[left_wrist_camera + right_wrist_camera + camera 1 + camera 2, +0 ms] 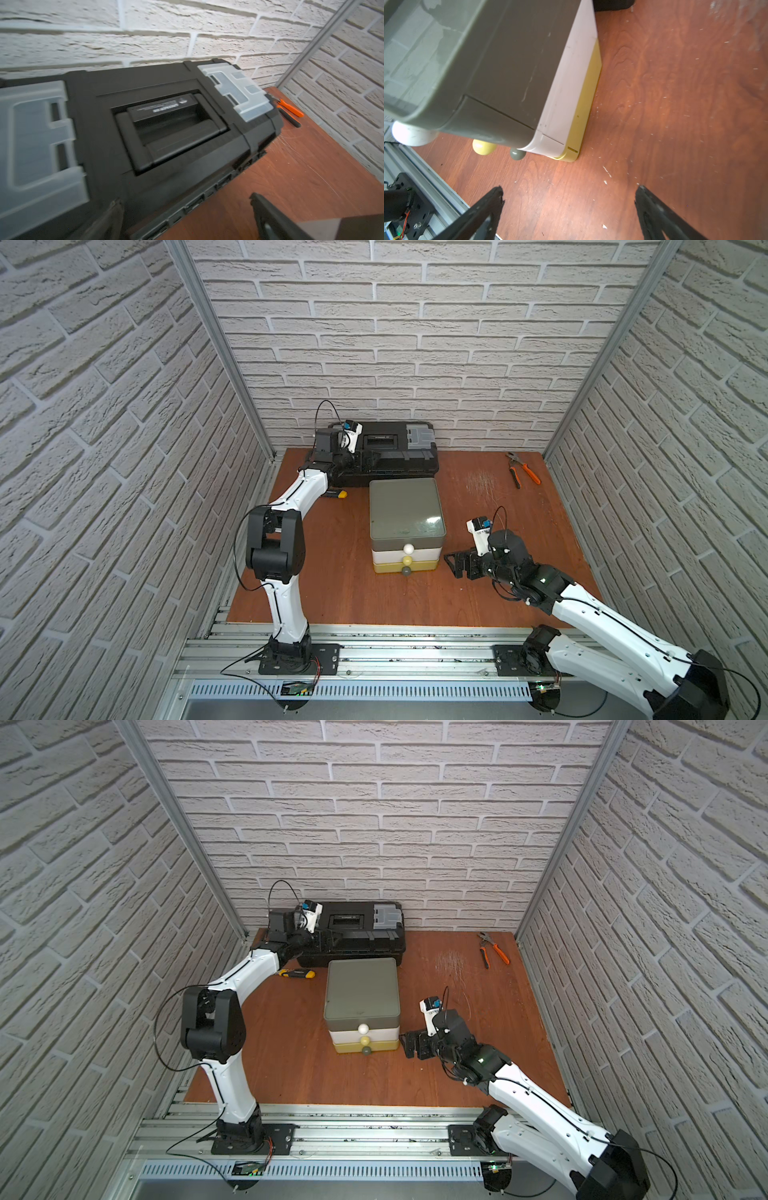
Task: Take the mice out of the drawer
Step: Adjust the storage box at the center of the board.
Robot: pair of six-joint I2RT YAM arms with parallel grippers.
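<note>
A three-drawer unit [405,506] [361,986] stands mid-table, with grey, white and yellow drawers stacked top to bottom. All three are pushed in, so the mice are hidden. Round knobs show on the front: white [409,548], yellow [407,560] and grey [405,571]. My right gripper [451,564] [407,1044] [569,190] is open and empty, low over bare wood just right of the unit's [508,62] front corner. My left gripper [359,458] [328,938] [185,201] is open and empty over the front edge of the black toolbox [166,124].
The black toolbox [399,448] [365,928] lies against the back wall behind the drawer unit. A yellow-black utility knife [336,493] [297,973] lies under my left forearm. Orange-handled pliers [523,470] [492,950] [291,108] lie at the back right. Brick walls close three sides of the wooden table [498,593].
</note>
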